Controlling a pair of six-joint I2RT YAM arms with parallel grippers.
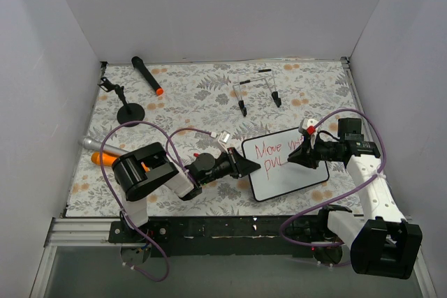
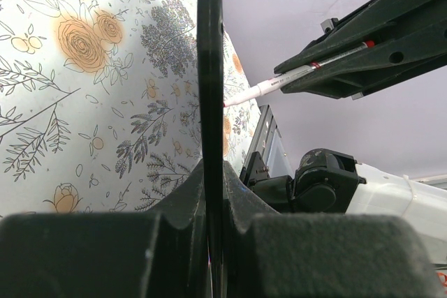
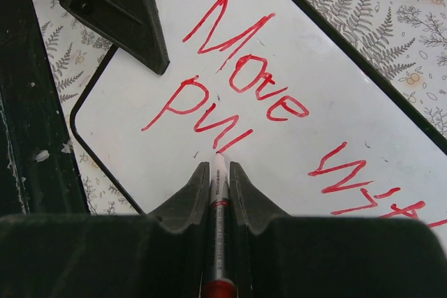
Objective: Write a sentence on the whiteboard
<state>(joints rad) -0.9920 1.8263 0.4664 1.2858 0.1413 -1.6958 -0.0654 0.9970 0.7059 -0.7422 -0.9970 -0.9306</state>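
Locate the small rectangular glossy white whiteboard with its thin black frame. It is held at a slant above the floral-patterned desk, near the front edge and between the two arms. Read the red handwritten sentence on it: the first line begins "Move", followed by a word whose end is cut off, and the second line reads "pul". The right fingers pinch a white marker pen with red bands. Its tip touches the board at the last stroke of the second line. The left fingers are clamped on the whiteboard's left edge. Well apart, at the back of the desk, you will find a black microphone with an orange end and a black round-based stand.
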